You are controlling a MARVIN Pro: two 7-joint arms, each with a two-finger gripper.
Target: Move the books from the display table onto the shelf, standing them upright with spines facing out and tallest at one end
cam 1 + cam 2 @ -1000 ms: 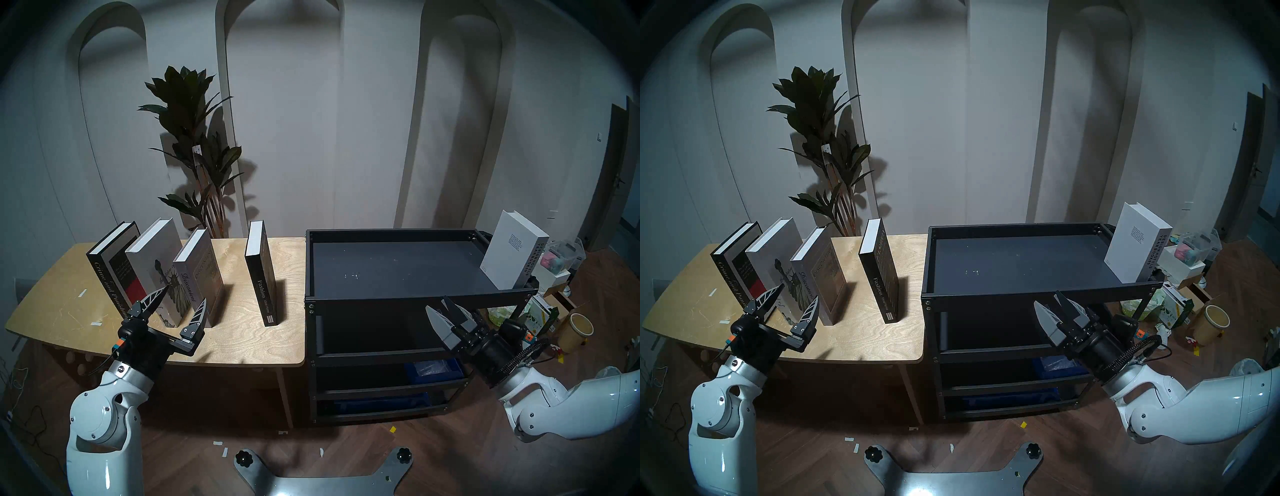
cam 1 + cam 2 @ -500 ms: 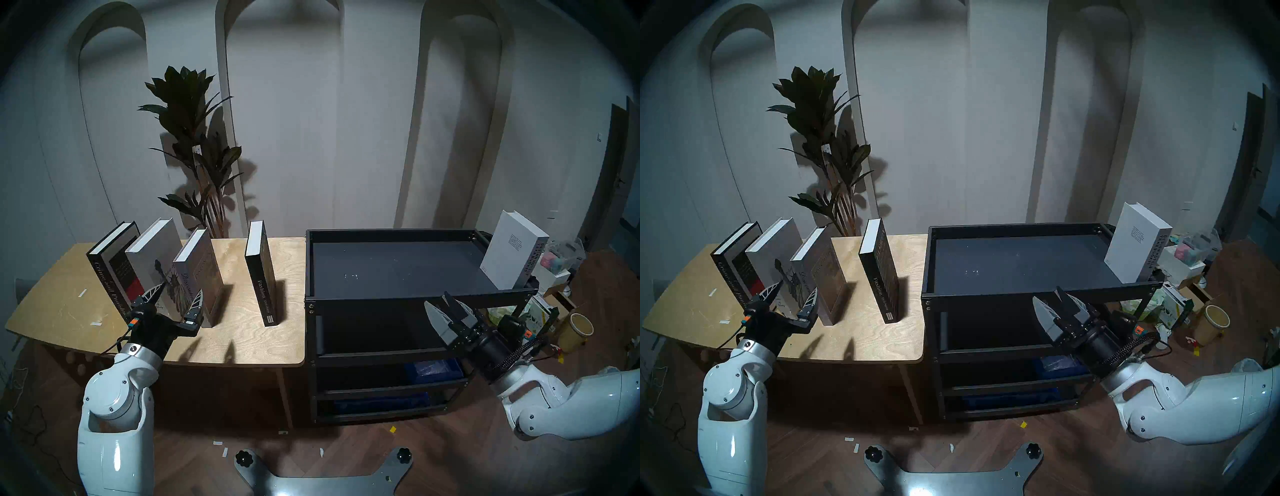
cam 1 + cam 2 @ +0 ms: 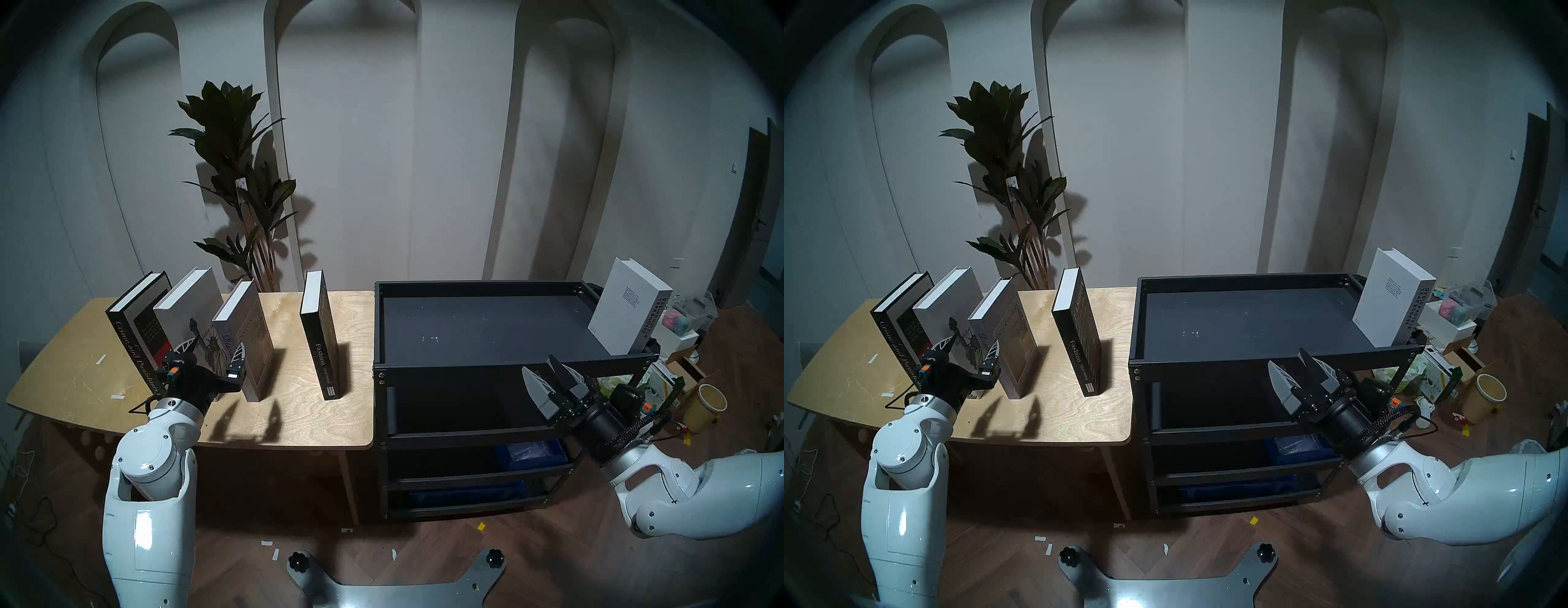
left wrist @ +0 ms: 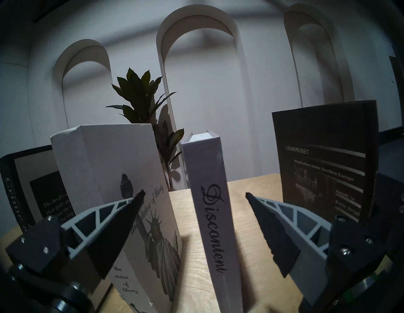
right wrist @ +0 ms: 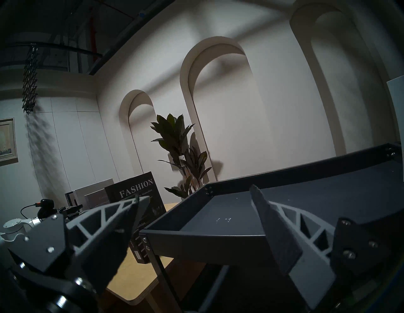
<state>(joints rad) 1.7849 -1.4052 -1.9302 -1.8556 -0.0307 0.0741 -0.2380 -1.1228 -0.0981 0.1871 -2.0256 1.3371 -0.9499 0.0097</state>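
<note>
Left gripper [image 4: 194,194] jaws wide, empty, straddling the Discontent book [image 4: 211,220] spine on the desk [image 3: 292,407]; left finger [image 4: 113,220] overlapping the Statue of Liberty book [image 4: 105,174]. Risk: snagging or toppling that leaning neighbour on closing. Right gripper [image 3: 547,378] jaws parted, empty, beside the shelf [image 3: 500,367]. 1 white book [image 3: 628,310] shelved, 4 remaining.

I read "Discontent" down the grey book's spine [image 4: 213,227], "the statue of liberty" on the white book [image 4: 122,188], "FASHION" on the black book's cover [image 5: 136,190], "LIGNEROSET" on its back [image 4: 323,166].
</note>
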